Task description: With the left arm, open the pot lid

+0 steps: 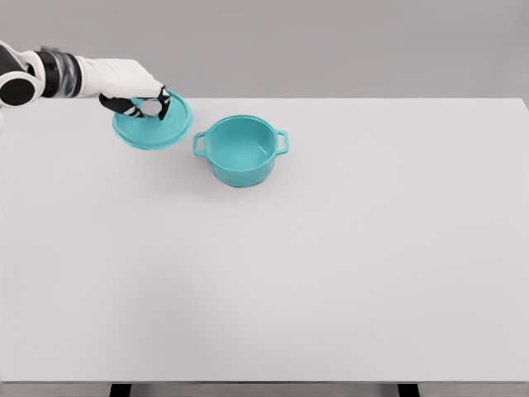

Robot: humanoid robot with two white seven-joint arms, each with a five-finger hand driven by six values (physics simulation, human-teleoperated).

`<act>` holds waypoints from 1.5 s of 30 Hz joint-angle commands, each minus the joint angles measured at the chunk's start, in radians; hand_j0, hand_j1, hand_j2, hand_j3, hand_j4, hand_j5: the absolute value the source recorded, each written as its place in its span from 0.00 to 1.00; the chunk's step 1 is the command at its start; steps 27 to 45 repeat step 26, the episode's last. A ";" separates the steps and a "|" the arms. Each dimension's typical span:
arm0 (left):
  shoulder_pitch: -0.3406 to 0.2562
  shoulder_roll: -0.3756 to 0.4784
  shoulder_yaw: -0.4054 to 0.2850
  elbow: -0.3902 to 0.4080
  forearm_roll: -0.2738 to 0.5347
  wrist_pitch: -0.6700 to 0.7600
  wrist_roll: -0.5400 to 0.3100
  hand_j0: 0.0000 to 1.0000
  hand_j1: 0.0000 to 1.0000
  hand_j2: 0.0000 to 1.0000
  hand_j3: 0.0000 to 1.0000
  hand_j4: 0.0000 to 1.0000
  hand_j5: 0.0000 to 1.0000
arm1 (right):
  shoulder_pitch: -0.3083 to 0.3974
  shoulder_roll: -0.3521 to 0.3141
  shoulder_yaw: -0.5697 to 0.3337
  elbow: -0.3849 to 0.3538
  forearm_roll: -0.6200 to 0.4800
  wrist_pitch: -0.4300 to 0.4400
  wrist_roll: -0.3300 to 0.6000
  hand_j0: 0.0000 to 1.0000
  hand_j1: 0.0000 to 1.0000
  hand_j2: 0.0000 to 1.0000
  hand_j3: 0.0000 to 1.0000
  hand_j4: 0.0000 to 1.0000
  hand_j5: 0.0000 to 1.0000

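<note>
The head view is the only one given, and it looks down on a pale table [331, 273] with the teal pot [240, 149] standing upright toward the far left of the middle, its mouth uncovered and its inside bare, one small loop handle showing on each side. The lid [153, 124] is off the pot and well to its left, close to it but apart from it, tilted so that its far edge sits higher than its near edge. The left hand [136, 98] comes in from the upper left edge on a white arm with a dark wrist band; its fingers [154, 106] are curled around the knob at the middle of the lid and grip it there. Whether the low edge of the lid touches the table I cannot tell — a faint shadow lies under it. The right arm does not show. As for handling, the lid looks rigid and thin, probably light, with a smooth surface that could slip if taken by the rim; the central knob is the sensible place to hold it — and the tilt suggests it pivots easily about that one small grip, so a gentle set-down seems wise.
</note>
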 commanded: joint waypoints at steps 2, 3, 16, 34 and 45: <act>0.017 0.069 0.002 -0.016 0.000 -0.015 -0.005 0.46 0.46 0.46 0.46 0.46 0.46 | 0.000 0.000 0.000 0.002 0.000 0.000 0.000 1.00 1.00 1.00 1.00 1.00 1.00; 0.025 0.069 0.000 -0.016 0.000 -0.018 -0.005 0.47 0.47 0.47 0.47 0.47 0.47 | 0.000 0.000 0.000 0.002 0.000 0.000 0.000 1.00 1.00 1.00 1.00 1.00 1.00; 0.068 0.057 0.002 -0.012 0.011 -0.018 -0.003 1.00 1.00 1.00 1.00 1.00 1.00 | 0.000 0.000 0.000 0.002 0.000 0.000 0.000 1.00 1.00 1.00 1.00 1.00 1.00; 0.087 0.106 0.089 0.241 0.051 -0.018 0.005 1.00 1.00 1.00 1.00 1.00 1.00 | 0.000 0.000 0.000 0.002 0.000 0.000 0.000 1.00 1.00 1.00 1.00 1.00 1.00; 0.087 0.106 0.089 0.241 0.051 -0.018 0.005 1.00 1.00 1.00 1.00 1.00 1.00 | 0.000 0.000 0.000 0.002 0.000 0.000 0.000 1.00 1.00 1.00 1.00 1.00 1.00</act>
